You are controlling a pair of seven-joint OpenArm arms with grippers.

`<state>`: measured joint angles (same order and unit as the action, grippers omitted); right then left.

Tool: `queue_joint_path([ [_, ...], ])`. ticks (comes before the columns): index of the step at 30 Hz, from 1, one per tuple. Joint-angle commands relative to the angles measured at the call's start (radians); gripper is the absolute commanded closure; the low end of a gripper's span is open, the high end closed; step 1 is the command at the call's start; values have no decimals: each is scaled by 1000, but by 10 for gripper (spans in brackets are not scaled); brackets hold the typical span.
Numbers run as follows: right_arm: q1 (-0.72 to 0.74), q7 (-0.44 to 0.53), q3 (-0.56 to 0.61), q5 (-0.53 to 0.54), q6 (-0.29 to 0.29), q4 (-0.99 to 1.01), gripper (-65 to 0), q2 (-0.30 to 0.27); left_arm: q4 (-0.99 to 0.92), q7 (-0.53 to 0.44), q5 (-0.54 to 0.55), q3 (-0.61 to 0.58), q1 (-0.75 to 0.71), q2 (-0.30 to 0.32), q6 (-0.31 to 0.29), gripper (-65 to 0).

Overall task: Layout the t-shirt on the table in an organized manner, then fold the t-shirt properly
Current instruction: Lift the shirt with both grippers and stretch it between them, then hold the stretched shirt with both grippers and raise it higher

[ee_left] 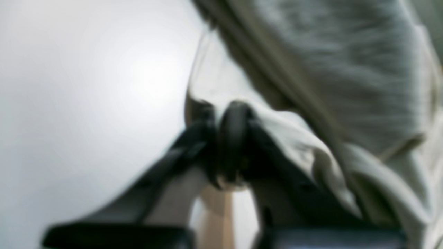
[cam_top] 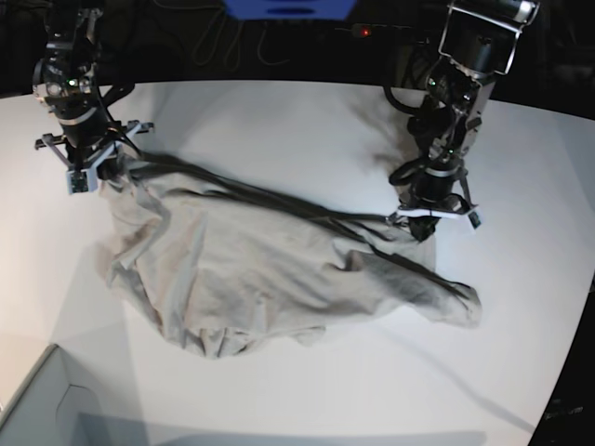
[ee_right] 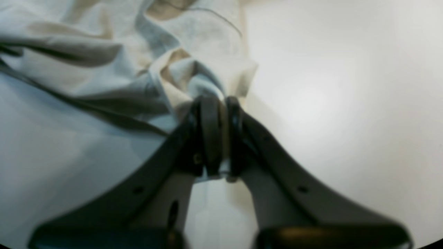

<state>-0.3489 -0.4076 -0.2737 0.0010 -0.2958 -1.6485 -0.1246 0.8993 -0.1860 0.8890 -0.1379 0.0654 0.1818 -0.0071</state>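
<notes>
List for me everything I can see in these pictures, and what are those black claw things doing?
t-shirt: one, light grey-beige, rumpled across the middle of the table, stretched between the two claws.
table: one, white, under everything.
box corner: one, pale grey, at the near left edge of the base view.
blue object: one, at the far edge, mostly cut off; I cannot tell what it is.
red light: one small dot, in the dark background beyond the table.
left gripper: one, black, shut on a bunch of the t-shirt, on the right of the base view.
right gripper: one, black, shut on a gathered edge of the t-shirt, at the far left of the base view.
</notes>
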Motion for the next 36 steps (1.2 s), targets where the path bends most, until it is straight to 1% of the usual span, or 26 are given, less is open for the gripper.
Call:
queue_joint_path([
  [1,6,22,-5,4,-3,-15,0,-14,28,-25,-1,8,20,40,-3,-4],
  [2,7,22,-5,3,-3,-15,0,-14,50,-25,0,8,20,58,-1,-24],
  [4,11,22,-8,3,-3,-22,0,-14,110,-25,0,10,12,104,-1,0],
  [6,11,29,-9,3,-4,-34,0,-14,188,-25,3,11,-8,160,0,-2],
  [7,9,29,-9,3,-4,-46,0,-14,229,-25,14,17,-22,184,0,-2],
  [9,3,29,-9,4,-4,-81,0,-14,312,-23,72,53,-59,236,0,-2],
  [11,-9,29,-8,4,-4,-115,0,-10,376,23,140,90,-97,276,0,-2],
  [14,-52,29,-5,6,-4,-181,0,-5,432,144,233,179,-154,313,0,-1],
  [15,-71,31,-2,6,-4,-201,0,10,433,191,255,226,-174,316,0,-1],
  [17,-101,31,3,6,-4,-230,0,29,419,274,263,301,-197,308,-1,-3],
  [19,-120,31,7,6,-4,-243,0,35,363,340,263,358,-201,284,-8,-4],
  [21,-137,31,32,6,-4,-244,0,50,329,389,264,409,-203,269,-9,-4],
  [24,-152,32,67,6,-4,-243,0,50,324,441,266,475,-223,264,-11,-2],
  [27,-143,32,100,6,-4,-243,0,49,332,438,266,476,-180,262,-11,-2],
  [30,-100,25,118,4,-4,-241,0,47,321,443,263,472,-71,262,-11,-2],
  [33,-52,22,123,3,-4,-224,0,46,317,443,244,396,53,262,-8,-4],
  [36,-6,20,124,1,-4,-206,0,47,263,440,180,295,182,253,-3,-5],
])
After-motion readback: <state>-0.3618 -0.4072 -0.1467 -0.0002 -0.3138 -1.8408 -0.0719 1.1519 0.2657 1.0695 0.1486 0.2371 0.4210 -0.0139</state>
